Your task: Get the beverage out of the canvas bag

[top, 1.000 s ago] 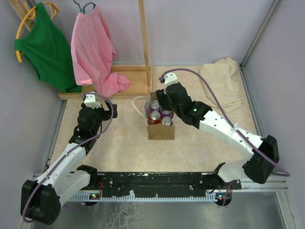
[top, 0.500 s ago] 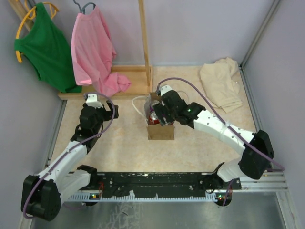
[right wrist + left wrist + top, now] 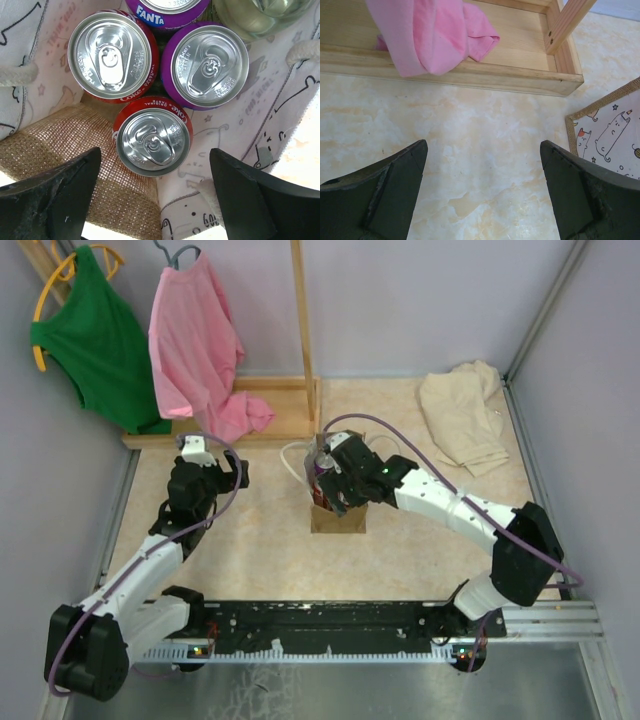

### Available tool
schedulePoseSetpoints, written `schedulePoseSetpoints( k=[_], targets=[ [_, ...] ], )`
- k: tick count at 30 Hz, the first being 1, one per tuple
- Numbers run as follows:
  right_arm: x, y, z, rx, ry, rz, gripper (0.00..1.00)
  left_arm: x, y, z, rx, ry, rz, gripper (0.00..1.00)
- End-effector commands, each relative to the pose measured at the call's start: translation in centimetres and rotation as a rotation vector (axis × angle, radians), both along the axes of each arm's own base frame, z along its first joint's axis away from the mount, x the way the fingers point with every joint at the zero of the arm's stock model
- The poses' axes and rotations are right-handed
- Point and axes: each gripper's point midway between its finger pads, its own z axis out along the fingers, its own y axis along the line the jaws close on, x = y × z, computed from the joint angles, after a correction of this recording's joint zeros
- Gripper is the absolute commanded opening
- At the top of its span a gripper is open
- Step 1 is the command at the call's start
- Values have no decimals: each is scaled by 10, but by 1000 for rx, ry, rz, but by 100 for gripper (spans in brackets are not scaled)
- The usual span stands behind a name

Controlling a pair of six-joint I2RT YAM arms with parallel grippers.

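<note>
- Left arm [image 3: 150, 560] sits on the left side of the pale marble-look counter [image 3: 250, 540]. Its jaws are spread wide with nothing between them, hanging over bare counter well apart from the bag.
- Right arm [image 3: 450, 505] reaches in from the right, and its wrist is parked straight over the small tan-brown canvas bag [image 3: 338, 520], which stands upright mid-counter.
- In the right wrist view those jaws are wide too, one black finger on each side of the bag's opening. They're gripping nothing.
- Directly between them, looking down, is the silver top of a red Coke can [image 3: 152, 136], tucked against the bag's burlap wall [image 3: 55, 135] and cat-print lining.
- Packed just behind it are a second red Coke can [image 3: 109, 56], a purple can [image 3: 210, 65] and a purple Fanta can [image 3: 167, 7]. So the drinks are all inside the bag.
- A white rope handle [image 3: 17, 75] flops over the bag's rim.
- Further back is a light wooden rack base [image 3: 280, 410] with a pink shirt [image 3: 195, 340] draped down onto it.
- A green top [image 3: 95, 340] hangs at far left, and a crumpled pale beige cloth [image 3: 460, 415] lies at far right.
</note>
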Motion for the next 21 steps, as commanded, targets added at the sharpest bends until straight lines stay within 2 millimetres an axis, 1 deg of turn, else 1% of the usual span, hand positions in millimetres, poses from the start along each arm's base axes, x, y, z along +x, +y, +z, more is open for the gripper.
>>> schedulePoseSetpoints(
  k=[1, 3, 5, 6, 12, 17, 21],
  targets=[
    [-22, -8, -19, -52, 74, 23, 91, 5, -2, 14, -3, -40, -4, 100],
    [-20, -8, -22, -53, 70, 13, 88, 6, -4, 15, -4, -39, -8, 100],
    [-18, -5, -26, -49, 71, 9, 81, 6, -4, 16, -4, -39, -12, 100],
    [-16, -4, -28, -47, 69, 10, 79, 6, -5, 16, -5, -40, -14, 100],
    [-10, 3, -39, -49, 68, 5, 75, 5, -5, 16, -6, -38, -14, 100],
    [-8, 2, -51, -81, 90, -24, 68, 4, -4, 16, -8, -38, -11, 100],
    [-8, -1, -56, -98, 99, -38, 54, 4, -4, 13, -9, -32, -12, 100]
  ],
)
